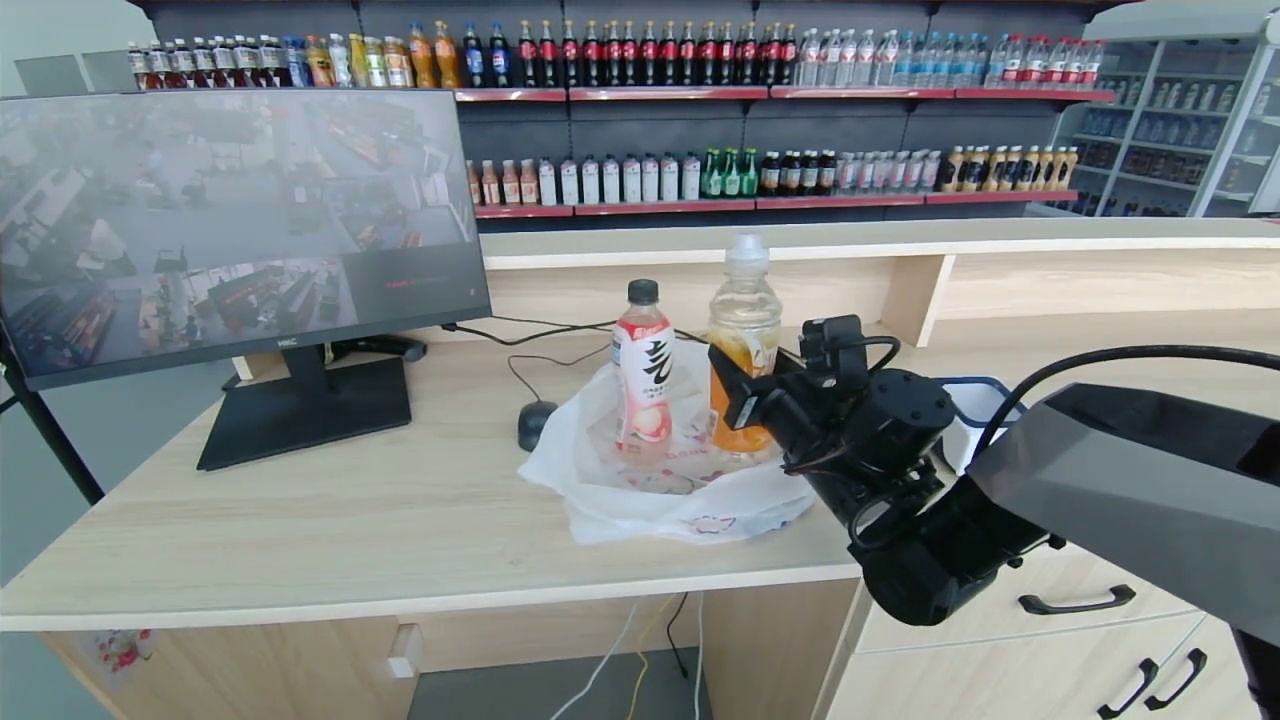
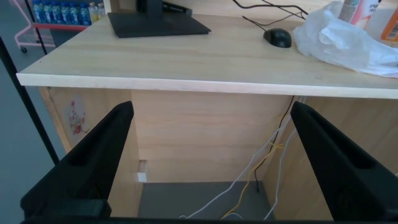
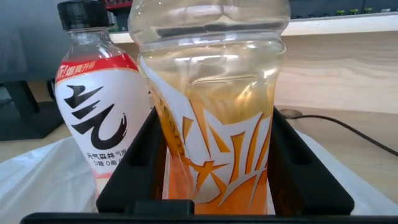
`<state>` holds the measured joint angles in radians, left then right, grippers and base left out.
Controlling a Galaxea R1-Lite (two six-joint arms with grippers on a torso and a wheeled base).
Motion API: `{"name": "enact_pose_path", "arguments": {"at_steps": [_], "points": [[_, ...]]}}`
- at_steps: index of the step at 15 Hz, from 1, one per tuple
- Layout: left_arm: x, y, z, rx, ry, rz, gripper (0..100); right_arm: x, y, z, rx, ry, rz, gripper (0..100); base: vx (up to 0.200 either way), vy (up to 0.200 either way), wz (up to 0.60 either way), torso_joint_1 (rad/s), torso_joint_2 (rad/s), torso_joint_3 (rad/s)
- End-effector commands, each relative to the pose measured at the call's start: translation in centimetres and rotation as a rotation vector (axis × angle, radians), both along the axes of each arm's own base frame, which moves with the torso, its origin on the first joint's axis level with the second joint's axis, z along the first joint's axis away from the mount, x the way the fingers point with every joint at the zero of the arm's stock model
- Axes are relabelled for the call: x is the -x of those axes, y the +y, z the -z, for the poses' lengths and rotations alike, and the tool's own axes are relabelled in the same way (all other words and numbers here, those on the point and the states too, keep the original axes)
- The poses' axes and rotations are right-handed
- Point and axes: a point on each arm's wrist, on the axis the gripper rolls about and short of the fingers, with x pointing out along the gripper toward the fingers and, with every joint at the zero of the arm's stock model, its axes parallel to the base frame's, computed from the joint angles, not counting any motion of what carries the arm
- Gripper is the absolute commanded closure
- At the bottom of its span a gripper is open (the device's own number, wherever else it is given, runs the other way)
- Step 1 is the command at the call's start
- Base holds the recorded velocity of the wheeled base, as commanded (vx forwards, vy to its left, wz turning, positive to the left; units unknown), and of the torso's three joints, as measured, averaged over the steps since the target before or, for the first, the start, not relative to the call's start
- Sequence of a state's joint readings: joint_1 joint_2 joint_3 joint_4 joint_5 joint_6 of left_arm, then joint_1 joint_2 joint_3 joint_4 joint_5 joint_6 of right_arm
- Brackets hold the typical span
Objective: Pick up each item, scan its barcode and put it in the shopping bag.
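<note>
We're taking the white plastic shopping bag as our ref. It's lying crumpled and spread open on the light wooden counter.

The clear plastic bottle of orange drink w/ a white cap is standing upright over the bag's middle, toward its right side. The right gripper is clasping this bottle's lower half. In the right wrist view the gripper is showing its black fingers pressing on both sides of the bottle, so the jaws are sitting at bottle width and gripping it. We can't tell whether the base is resting on the bag or hanging just clear of it.

The pink-and-white bottle w/ a black cap is standing upright on the bag's left part, near the orange one. In the head view we're seeing a slim gap btwn the two.

The left gripper is hanging at about counter-top height and off to the bag's left, in front of the counter's front edge. Its two black fingers are spreading wide apart w/ nothing btwn them.

The black computer mouse is lying just left of the bag, w/ its cable trailing away behind. The black flat monitor on a square stand is standing well left of the bag. Far behind the bag, dark shelves w/ red edges are carrying rows of drink bottles.
</note>
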<state>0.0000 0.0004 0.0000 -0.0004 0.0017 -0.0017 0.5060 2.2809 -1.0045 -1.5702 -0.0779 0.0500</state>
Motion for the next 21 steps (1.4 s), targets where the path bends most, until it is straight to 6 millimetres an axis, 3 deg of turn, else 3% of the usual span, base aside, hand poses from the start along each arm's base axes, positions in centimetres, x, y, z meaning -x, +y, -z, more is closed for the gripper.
{"name": "enact_pose_path", "arguments": {"at_steps": [1, 11, 17, 21], "points": [[0.0, 0.0, 0.0, 0.0, -0.002, 0.0, 0, -0.4, 0.1, 0.9, 0.008, 0.014, 0.002, 100, 0.0, 0.0, 0.0, 0.0, 0.0, 0.0], [0.0, 0.0, 0.0, 0.0, 0.0, 0.0, 0, -0.6, 0.4, 2.7, 0.028, 0.052, -0.003, 100, 0.0, 0.0, 0.0, 0.0, 0.0, 0.0], [0.0, 0.0, 0.0, -0.003, 0.0, 0.0, 0, 1.0, 1.4, 3.0, 0.049, 0.079, -0.041, 100, 0.0, 0.0, 0.0, 0.0, 0.0, 0.0], [0.0, 0.0, 0.0, -0.003, 0.0, 0.0, 0, 1.6, 1.0, 3.3, 0.07, 0.105, -0.039, 100, 0.0, 0.0, 0.0, 0.0, 0.0, 0.0]]}}
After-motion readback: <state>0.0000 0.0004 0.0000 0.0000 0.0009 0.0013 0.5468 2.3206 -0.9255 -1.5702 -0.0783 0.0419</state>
